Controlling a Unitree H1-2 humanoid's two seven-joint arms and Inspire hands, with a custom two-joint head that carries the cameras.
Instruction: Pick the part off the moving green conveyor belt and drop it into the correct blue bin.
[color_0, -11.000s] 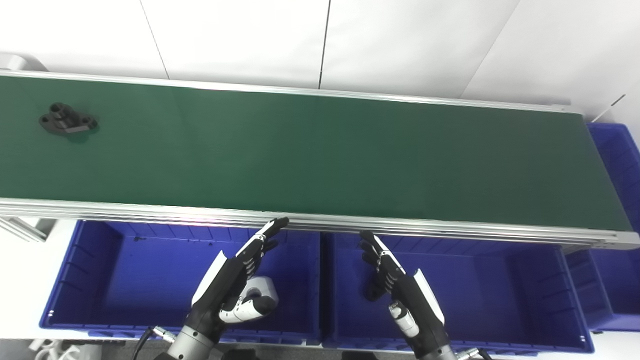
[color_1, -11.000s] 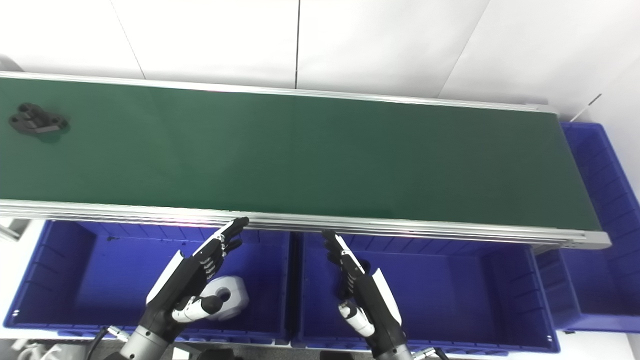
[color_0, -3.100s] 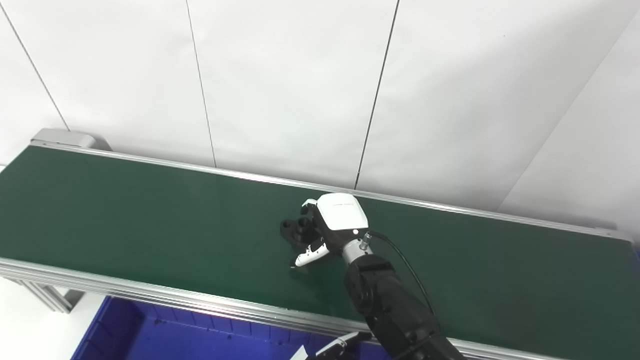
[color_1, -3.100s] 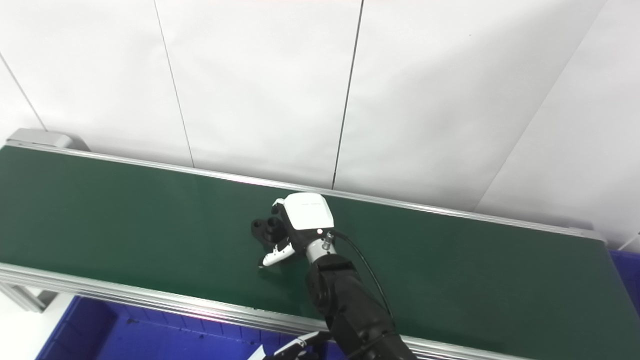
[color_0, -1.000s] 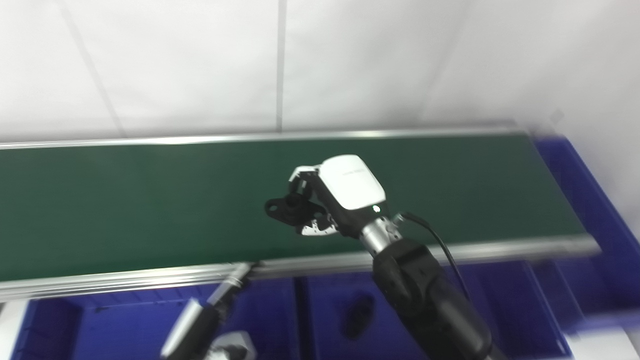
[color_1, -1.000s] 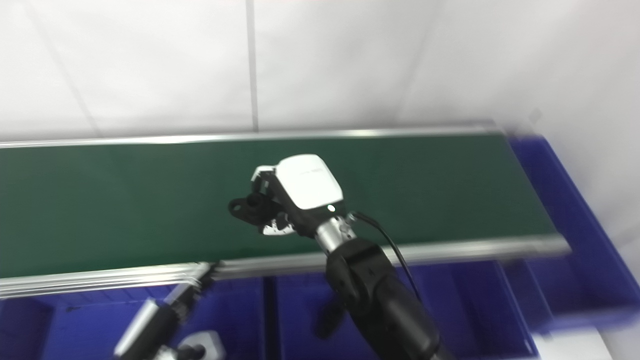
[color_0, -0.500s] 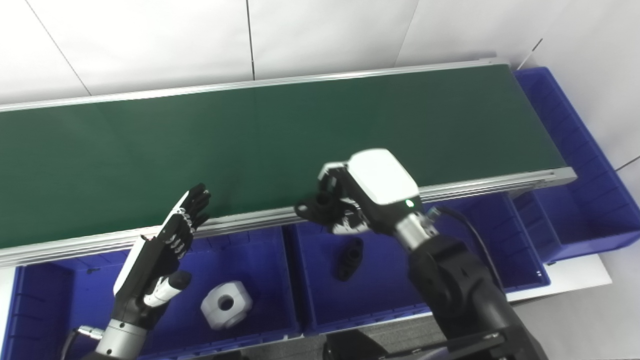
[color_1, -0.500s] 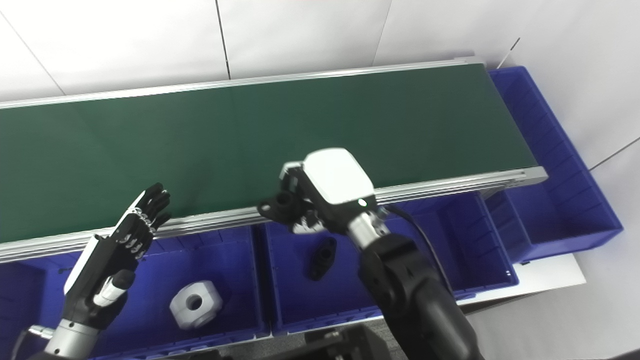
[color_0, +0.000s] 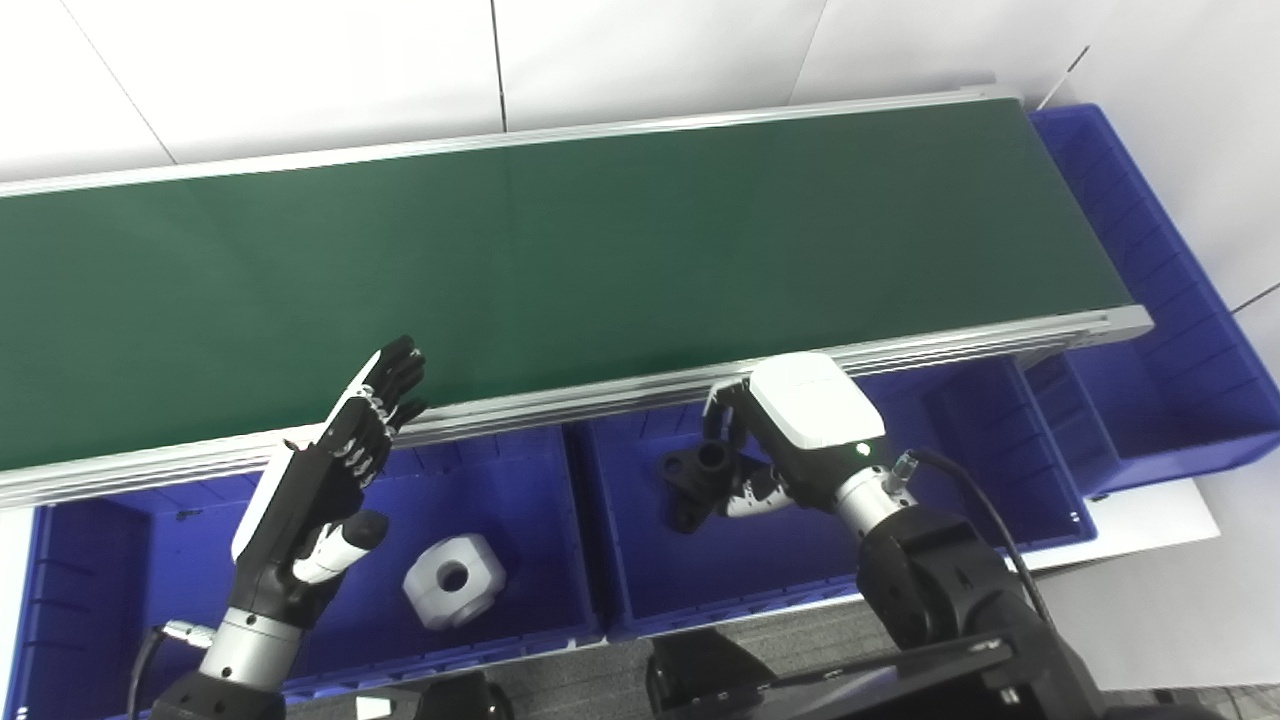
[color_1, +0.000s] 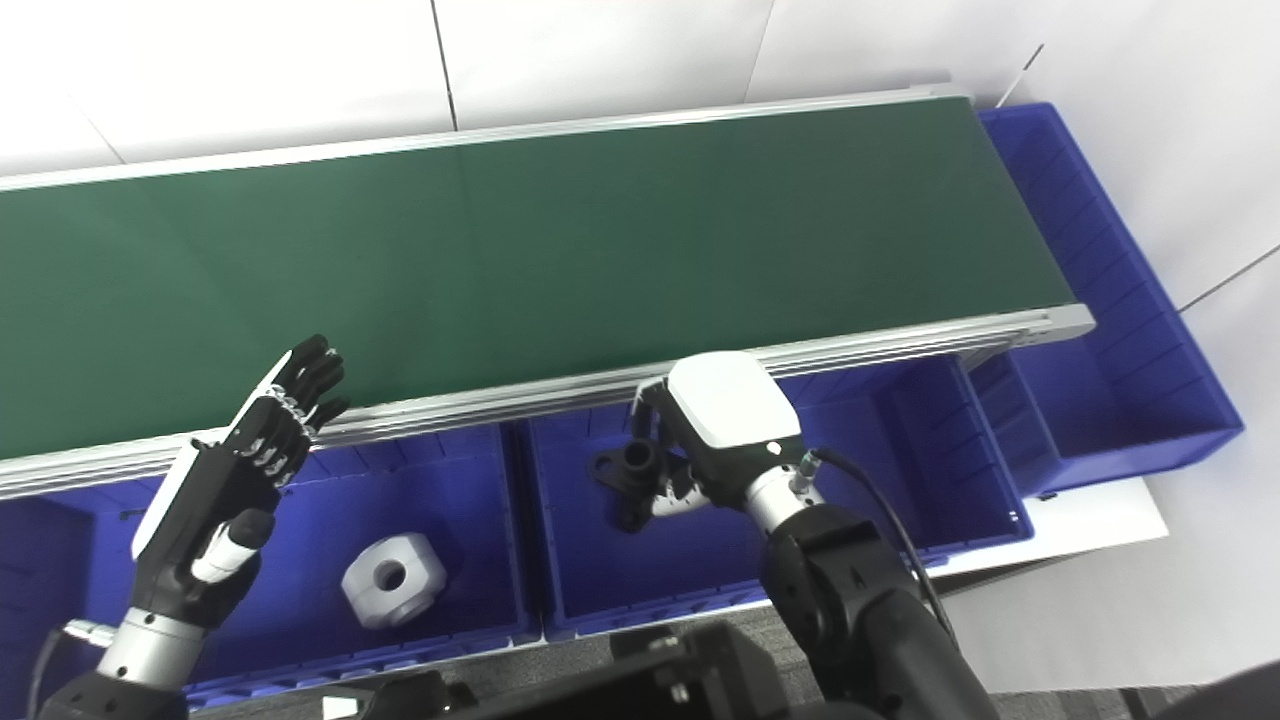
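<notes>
My right hand (color_0: 800, 425) is shut on the black flanged part (color_0: 700, 468) and holds it low inside the middle blue bin (color_0: 985, 435), just below the front rail of the green conveyor belt (color_0: 560, 260). A dark shape directly under the held part looks like a second black part on the bin floor, though the two overlap. My left hand (color_0: 320, 490) is open with its fingers spread upward. It hovers over the left blue bin (color_0: 130, 560) near the belt's front rail. Nothing lies on the belt.
A white blocky part with a round hole (color_0: 455, 580) lies in the left bin. A third blue bin (color_0: 1160, 330) stands past the belt's right end. White wall panels rise behind the belt, and a dark floor shows in front of the bins.
My right hand has come down from the belt's front rail into the middle bin, still holding the black part. The left hand has barely moved.
</notes>
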